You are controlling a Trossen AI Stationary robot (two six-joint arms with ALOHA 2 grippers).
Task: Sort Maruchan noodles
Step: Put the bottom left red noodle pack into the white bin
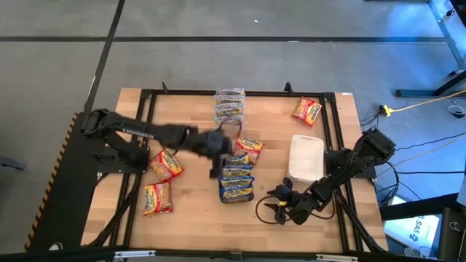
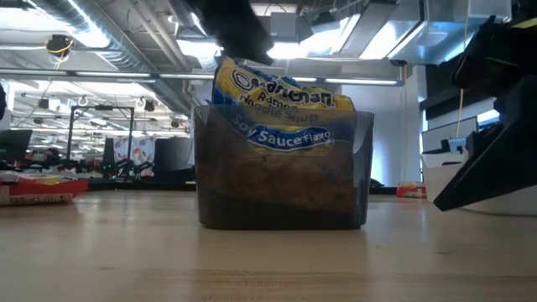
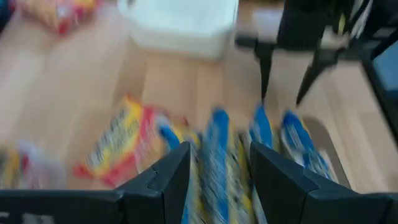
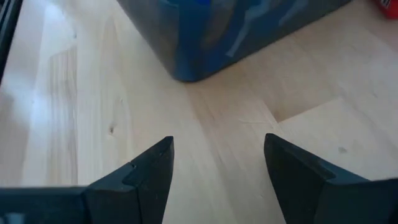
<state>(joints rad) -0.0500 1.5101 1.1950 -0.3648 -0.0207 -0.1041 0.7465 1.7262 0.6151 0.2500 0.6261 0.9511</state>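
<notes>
Your left gripper hangs over the dark tray near the table's middle, its fingers parted with nothing between them, just above the blue-banded packets standing on edge in that tray. Your right gripper waits low near the front edge, jaws apart and empty, pointing at the tray's side.

Count the noodles: about three or four blue packets packed in the tray, one red packet leaning just behind it, two red ones at the left with a second nearer you, one at the far right, and about four pale-banded packets in a row at the far edge. One white tray sits right of centre.

The wooden table has a black frame; the floor around it is grey, and an open workshop with ceiling lights lies beyond.
</notes>
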